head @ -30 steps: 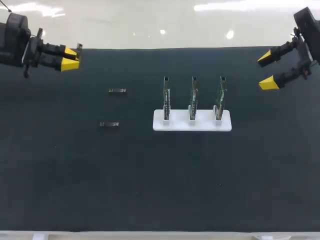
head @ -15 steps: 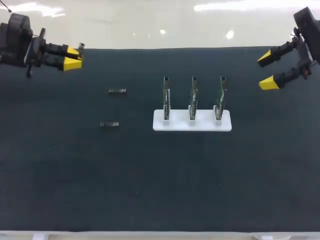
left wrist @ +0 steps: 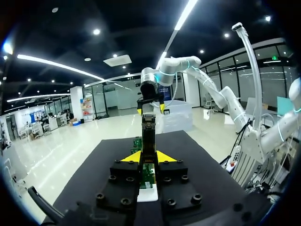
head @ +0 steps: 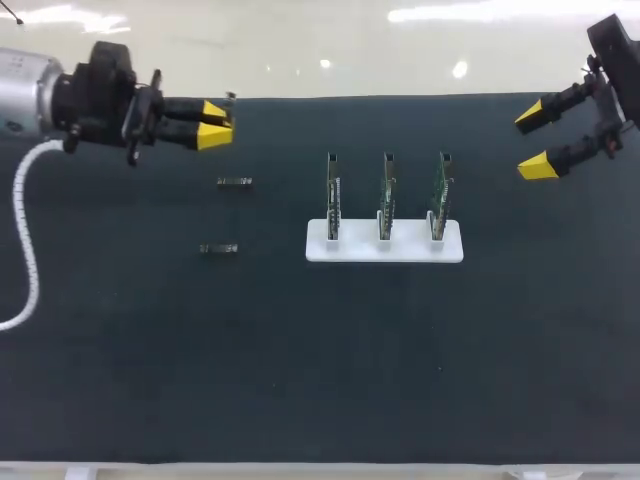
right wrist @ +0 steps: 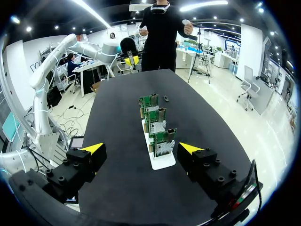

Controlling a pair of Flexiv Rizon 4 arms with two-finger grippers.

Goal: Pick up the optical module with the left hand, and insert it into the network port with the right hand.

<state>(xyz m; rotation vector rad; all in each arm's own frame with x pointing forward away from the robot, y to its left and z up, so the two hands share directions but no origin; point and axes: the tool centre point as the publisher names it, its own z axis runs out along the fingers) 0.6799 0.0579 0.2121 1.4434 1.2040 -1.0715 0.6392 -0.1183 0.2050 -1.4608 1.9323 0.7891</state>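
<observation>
A: Where is the left gripper (head: 222,122)?

B: Near the far edge of the table (head: 120,350), left of the middle, beyond the far module (head: 234,181). Its fingers are drawn close together.

A: Closed on anything?

B: Yes. The left wrist view shows a slim dark bar, by its look an optical module. This held module (left wrist: 149,134) is pinched between the yellow tips and sticks out ahead of them.

A: And the ones on the table?

B: Two lie flat, left of the stand (head: 384,247). They are the far module and the near module (head: 218,248), well apart from each other, with no gripper touching either.

A: What does the stand carry?

B: Three boards (head: 387,195), upright in a row, about mid-table.

A: And the right gripper (head: 531,141)?

B: It is at the far right corner, its fingers spread wide with nothing between them. In the right wrist view the row of boards runs away ahead of it, and the nearest board (right wrist: 162,137) shows a silver heatsink (right wrist: 163,149) facing the gripper.
</observation>
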